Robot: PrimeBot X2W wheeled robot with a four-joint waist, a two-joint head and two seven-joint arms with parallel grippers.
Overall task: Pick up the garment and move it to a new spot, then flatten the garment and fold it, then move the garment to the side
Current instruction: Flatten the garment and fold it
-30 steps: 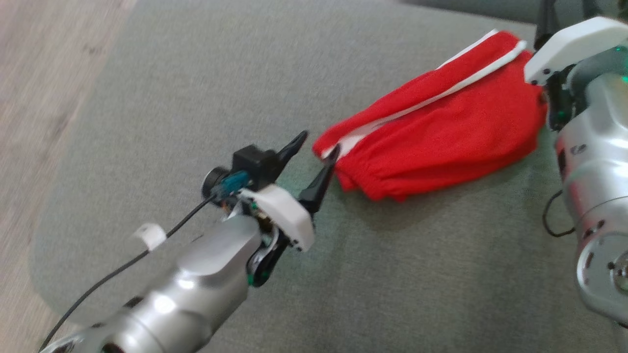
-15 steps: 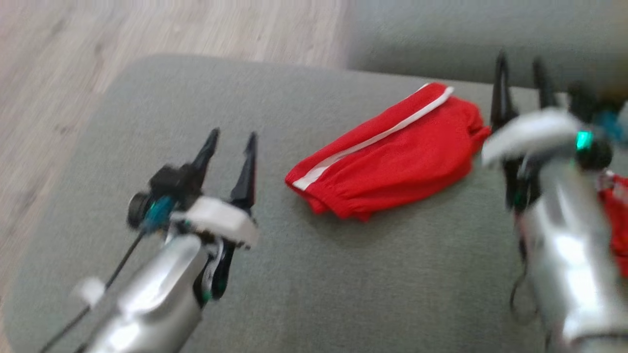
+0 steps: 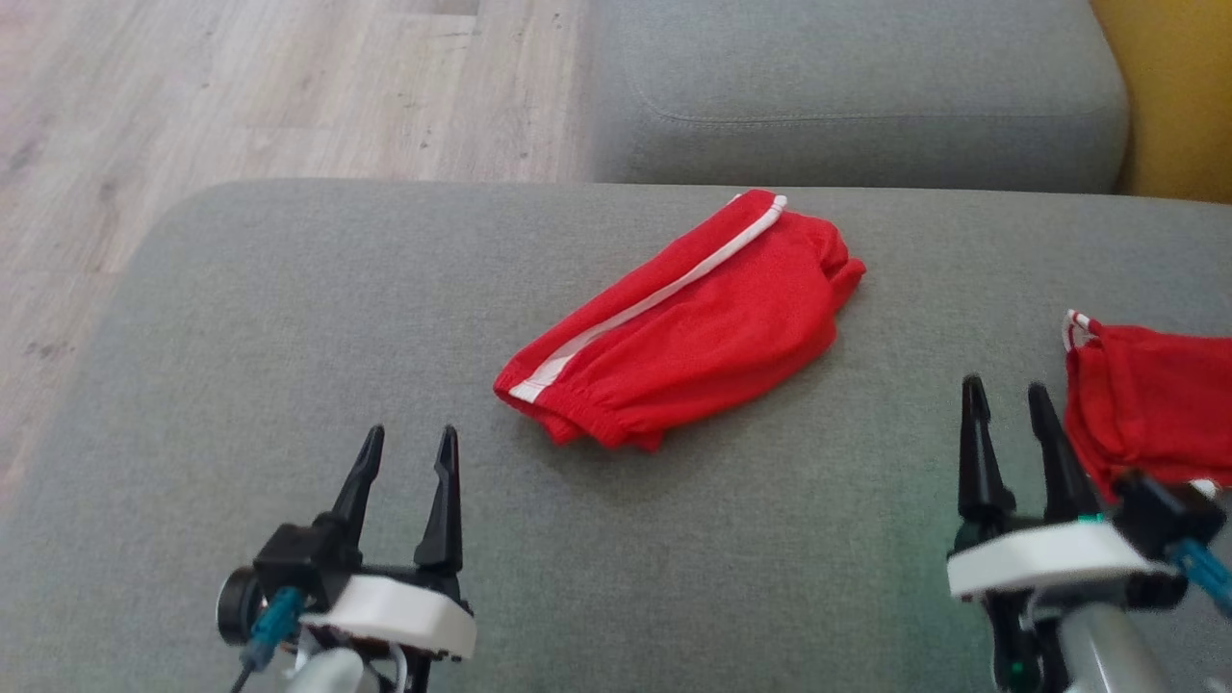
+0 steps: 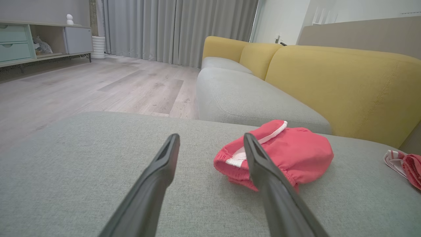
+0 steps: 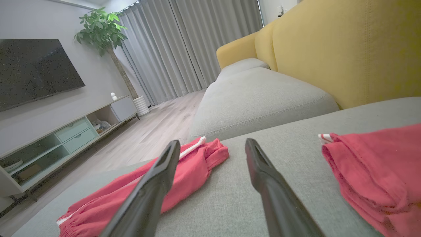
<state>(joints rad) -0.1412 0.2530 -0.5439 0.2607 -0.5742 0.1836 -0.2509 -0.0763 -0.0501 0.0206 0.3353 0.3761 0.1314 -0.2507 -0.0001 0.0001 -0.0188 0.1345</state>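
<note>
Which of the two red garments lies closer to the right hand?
The red garment at the far right, just beside the right hand; the white-striped one lies farther off, in the middle.

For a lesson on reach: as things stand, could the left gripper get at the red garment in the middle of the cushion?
Probably yes. The left gripper is open, and only bare cushion lies between it and the garment.

garment point(image 3: 679, 332) on cushion point(image 3: 289, 318), between tools

Home living room: sofa point(image 5: 263, 95), television point(image 5: 33, 69).
</note>
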